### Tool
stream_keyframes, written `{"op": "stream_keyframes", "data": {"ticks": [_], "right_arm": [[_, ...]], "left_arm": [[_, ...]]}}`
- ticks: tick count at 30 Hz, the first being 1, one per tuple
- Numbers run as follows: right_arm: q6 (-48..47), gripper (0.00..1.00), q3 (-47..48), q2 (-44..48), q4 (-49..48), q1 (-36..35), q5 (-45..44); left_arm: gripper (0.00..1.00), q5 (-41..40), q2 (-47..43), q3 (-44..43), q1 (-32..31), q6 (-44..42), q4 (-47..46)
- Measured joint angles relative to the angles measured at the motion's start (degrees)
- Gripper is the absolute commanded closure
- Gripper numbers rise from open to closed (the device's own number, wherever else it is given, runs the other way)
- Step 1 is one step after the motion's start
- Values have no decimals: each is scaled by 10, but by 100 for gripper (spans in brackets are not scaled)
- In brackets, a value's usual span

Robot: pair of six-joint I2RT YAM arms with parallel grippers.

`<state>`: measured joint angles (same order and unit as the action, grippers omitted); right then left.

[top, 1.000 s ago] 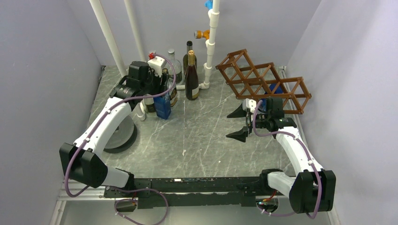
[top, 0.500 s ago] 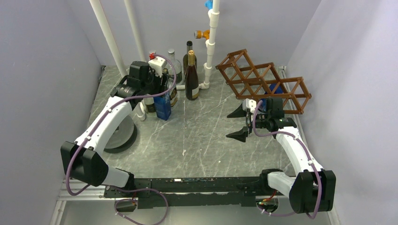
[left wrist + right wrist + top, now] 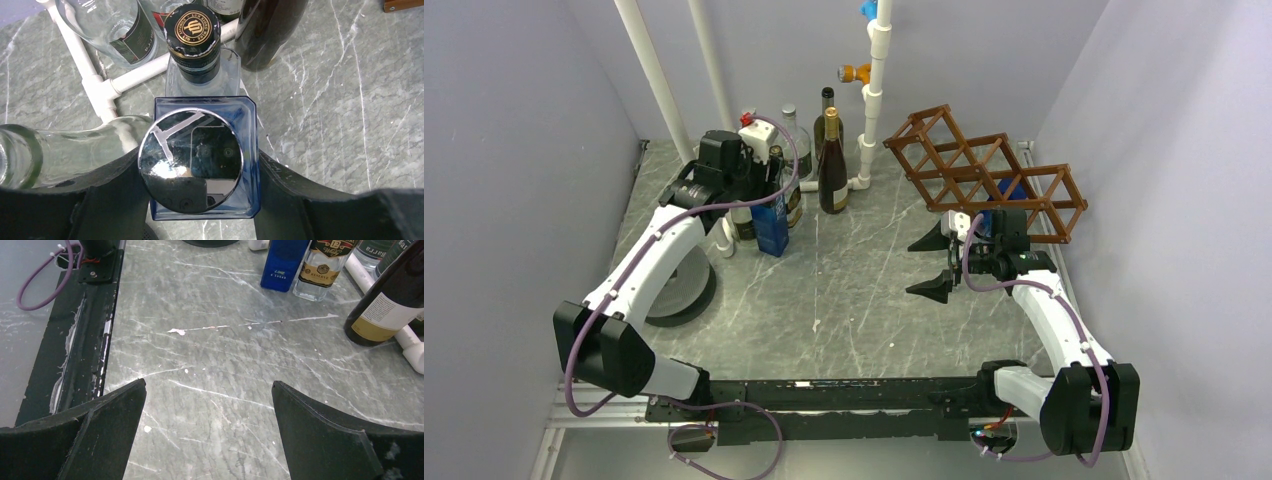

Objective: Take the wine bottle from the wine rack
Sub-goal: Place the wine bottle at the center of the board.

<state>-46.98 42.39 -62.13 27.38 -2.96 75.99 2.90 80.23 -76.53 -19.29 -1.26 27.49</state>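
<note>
The brown wooden wine rack (image 3: 984, 175) stands tilted at the back right. A blue patch (image 3: 1009, 190) shows through its cells, and I cannot tell whether it is the wine bottle. My right gripper (image 3: 924, 267) hangs open just in front of the rack, and only bare table shows between its fingers (image 3: 208, 385). At the back left my left gripper (image 3: 769, 200) is opening around a square blue bottle (image 3: 247, 125) with a round chrome cap (image 3: 190, 160). That bottle stands upright among other bottles, with one finger on each side.
A dark bottle with gold foil (image 3: 832, 165) and a whisky bottle (image 3: 194, 35) stand beside the blue one. Clear glass bottles (image 3: 110, 25) and white PVC pipes (image 3: 876, 80) crowd the back. A grey disc (image 3: 674, 290) lies under the left arm.
</note>
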Motion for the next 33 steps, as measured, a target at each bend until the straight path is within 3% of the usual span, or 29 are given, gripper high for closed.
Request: {"op": "stream_keyframes", "data": {"ticks": [8, 16, 22, 33], "right_arm": [[0, 0, 0, 0, 0, 0, 0], [0, 0, 0, 0, 0, 3, 0], [-4, 0, 0, 0, 1, 5, 0], [-22, 0, 0, 11, 25, 13, -2]], "left_arm": [[11, -1, -29, 0, 1, 5, -23], [1, 4, -78, -4, 1, 6, -46], [0, 21, -98, -3, 1, 22, -47], [0, 73, -221, 68, 7, 82, -98]]}}
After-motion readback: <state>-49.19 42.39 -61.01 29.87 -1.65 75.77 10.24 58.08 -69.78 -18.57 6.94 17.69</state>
